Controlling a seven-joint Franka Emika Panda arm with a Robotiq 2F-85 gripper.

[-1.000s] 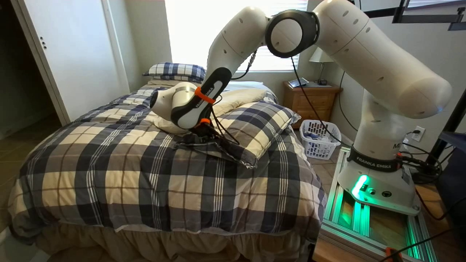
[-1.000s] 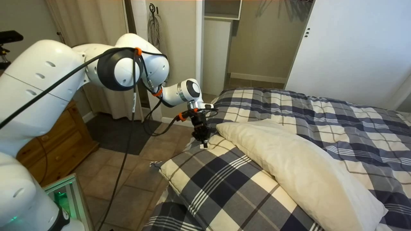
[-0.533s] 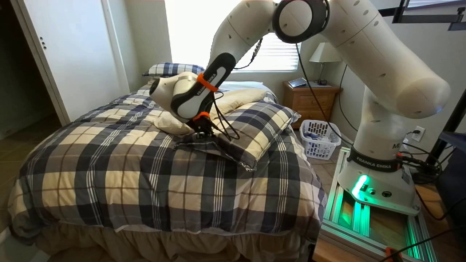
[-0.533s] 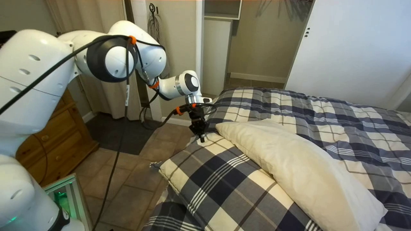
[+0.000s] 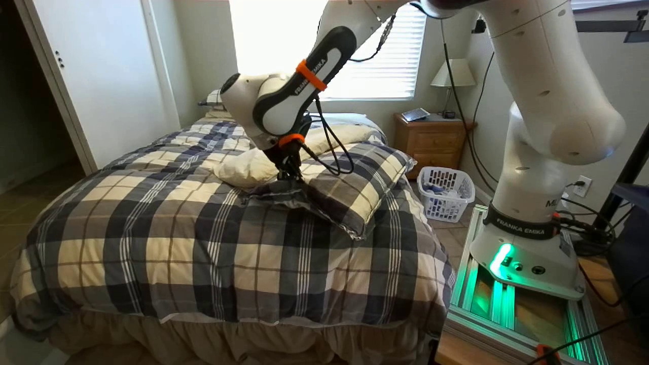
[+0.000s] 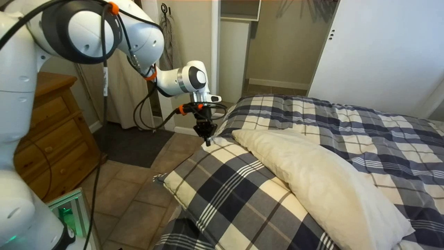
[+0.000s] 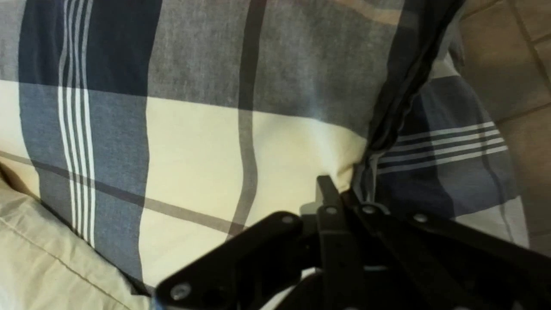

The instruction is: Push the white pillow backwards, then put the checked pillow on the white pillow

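Slippage threatens: the gripper (image 6: pixel 208 141) clenches only an edge of the plaid pillow (image 6: pixel 249 194), whose weight or rubbing against the cream pillow (image 6: pixel 326 184) could free it.

exterior views toward window (image 5: pixel 284 45), toward closet (image 6: pixel 284 48), sharing bed (image 5: pixel 172 238), wrist view near checked pillow (image 7: pixel 193 142)

Through my wrist view I saw the checked pillow (image 7: pixel 198 125) at ten o'clock as matt woven cloth, the white pillow (image 7: pixel 47 262) at eight as lightly creased matt cloth, and toward five the dull-finished gripper (image 7: pixel 341 193) with shiny metal screws (image 7: pixel 180 291). In both exterior views my arm (image 6: pixel 144 33) looked smooth and glossy. In an exterior view I read the nightstand (image 5: pixel 434 144) at two o'clock as wood and the basket (image 5: pixel 438 210) at three as plastic.
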